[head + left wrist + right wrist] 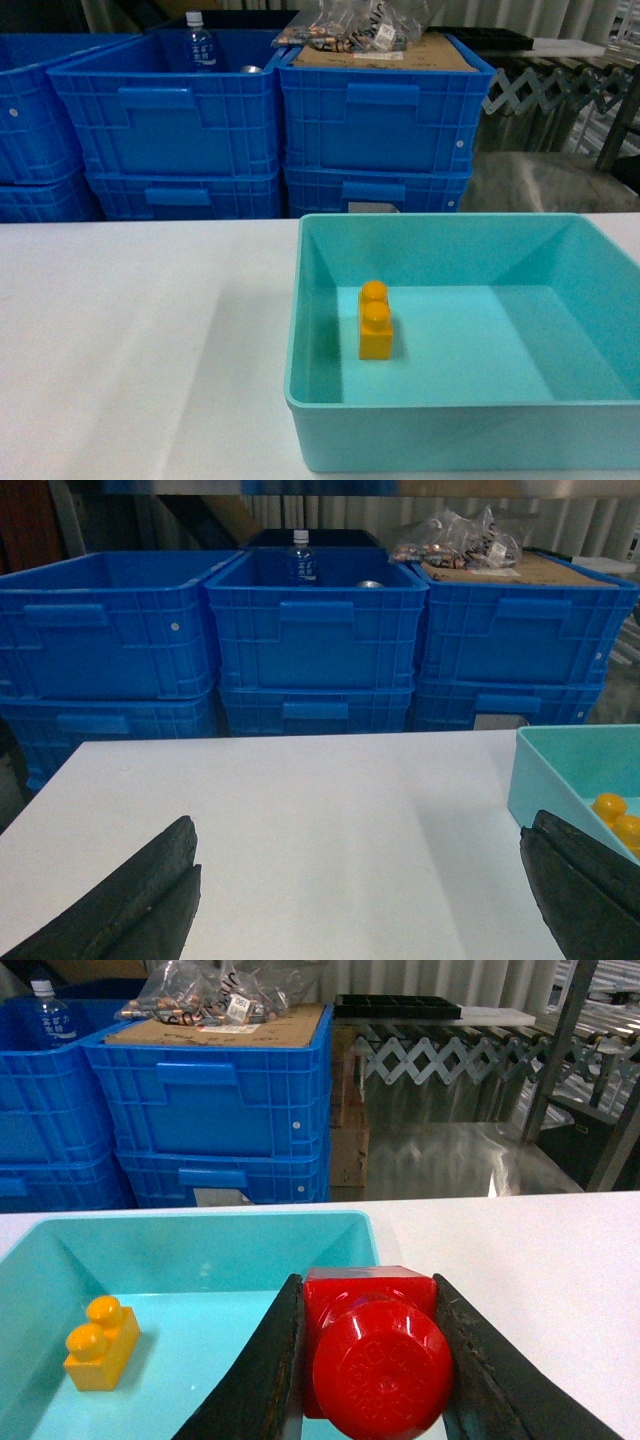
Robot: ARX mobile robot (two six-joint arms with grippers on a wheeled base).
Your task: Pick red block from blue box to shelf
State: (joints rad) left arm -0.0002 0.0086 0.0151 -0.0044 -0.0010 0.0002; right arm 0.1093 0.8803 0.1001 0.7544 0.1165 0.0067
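Right fingers (pixel 265 1380) clamped on both sides of the red block (pixel 375 1355), stud toward the camera, raised over the blue box (pixel 200 1230) rim. Left fingers (pixel 130 900) spread wide above the bench (pixel 320 820), holding nothing. Yellow brick (pixel 376 322) inside box.

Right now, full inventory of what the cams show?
red block: 1, red, clamped in right gripper, stud toward the camera
yellow brick: 1, yellow-orange, two studs, on tray floor
tray: 1, turquoise, on table
table: 1, white
crates: several, dark blue, stacked behind table
bottle: 1, clear, blue label, in a top crate
cardboard with bagged parts: on top of right stack
metal rack: steel, far right
left gripper: open, above table
right gripper: shut on block
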